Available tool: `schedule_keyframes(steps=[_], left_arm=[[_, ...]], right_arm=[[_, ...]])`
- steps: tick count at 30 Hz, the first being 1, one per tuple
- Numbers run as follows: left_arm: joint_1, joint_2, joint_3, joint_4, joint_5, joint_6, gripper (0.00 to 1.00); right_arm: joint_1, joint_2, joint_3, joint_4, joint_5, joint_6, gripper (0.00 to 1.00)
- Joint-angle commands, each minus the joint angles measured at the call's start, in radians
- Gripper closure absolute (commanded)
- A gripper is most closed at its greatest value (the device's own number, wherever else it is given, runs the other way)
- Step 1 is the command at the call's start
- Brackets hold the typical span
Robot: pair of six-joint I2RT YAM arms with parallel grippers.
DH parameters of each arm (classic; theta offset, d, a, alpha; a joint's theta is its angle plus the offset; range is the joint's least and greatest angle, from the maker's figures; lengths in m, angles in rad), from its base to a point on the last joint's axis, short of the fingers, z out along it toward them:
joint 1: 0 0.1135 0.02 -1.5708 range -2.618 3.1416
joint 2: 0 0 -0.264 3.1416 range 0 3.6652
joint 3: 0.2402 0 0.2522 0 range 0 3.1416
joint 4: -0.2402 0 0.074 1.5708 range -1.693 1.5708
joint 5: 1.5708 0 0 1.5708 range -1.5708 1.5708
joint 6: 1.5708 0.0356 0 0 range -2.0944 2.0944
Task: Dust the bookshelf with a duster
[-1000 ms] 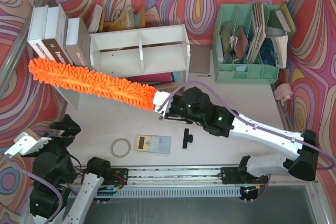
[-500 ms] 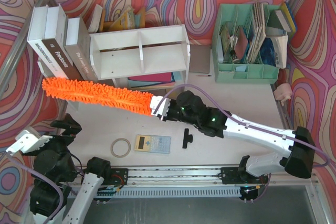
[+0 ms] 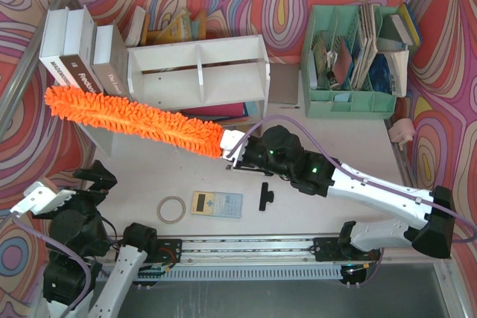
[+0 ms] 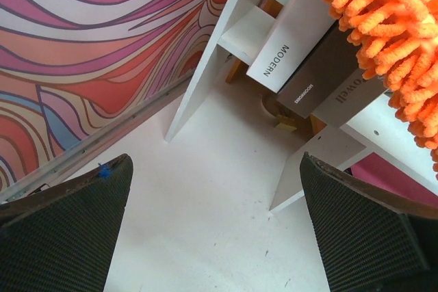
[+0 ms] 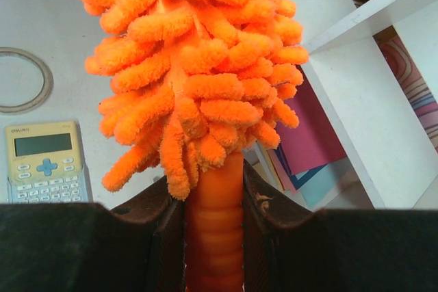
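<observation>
Duster (image 3: 134,121) tip has swung back up-left vs 0.5 s ago, now over the books (image 3: 74,61) left of the bookshelf (image 3: 197,72); long axis diagonal in top view, handle lower right, tip upper left, running past the shelf's front edge; contact w/ shelf can't tell; R gripper (image 3: 232,148) jaws clamped on the orange handle, seen properly only in R wrist cam; that cam also shows pink folders (image 5: 321,135) in the lower tier; L wrist cam shows fluffy tip overhanging book spines from below; L gripper (image 4: 215,196) jaws wide apart, empty.
</observation>
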State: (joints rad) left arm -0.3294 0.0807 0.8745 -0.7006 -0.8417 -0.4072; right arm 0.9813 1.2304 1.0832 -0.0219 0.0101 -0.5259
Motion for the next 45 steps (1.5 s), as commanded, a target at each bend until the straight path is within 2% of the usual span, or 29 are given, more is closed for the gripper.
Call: schedule_keyframes(steps=[1,6,11,22,37,45], left_arm=[[-0.007,0.012,-0.008,0.006,0.0,0.005,0.02],[-0.006,0.011,-0.011,0.006,-0.002,0.005,0.02],[-0.006,0.024,-0.013,0.014,0.021,0.028,0.01],[-0.006,0.027,-0.016,0.025,0.011,0.056,0.02],[-0.007,0.035,-0.004,0.005,0.022,0.048,0.02],[-0.006,0.019,-0.01,0.009,0.008,0.038,0.01]], right_arm=[[-0.003,-0.014,-0.027,0.087,0.04,0.036,1.0],[-0.004,0.004,-0.046,0.082,0.025,0.094,1.0],[-0.004,0.01,0.012,0.02,0.003,0.153,1.0],[-0.004,0.025,0.136,-0.072,-0.022,0.089,1.0],[-0.003,-0.022,0.125,-0.107,-0.081,0.094,1.0],[-0.003,-0.079,0.065,-0.035,-0.011,0.049,1.0]])
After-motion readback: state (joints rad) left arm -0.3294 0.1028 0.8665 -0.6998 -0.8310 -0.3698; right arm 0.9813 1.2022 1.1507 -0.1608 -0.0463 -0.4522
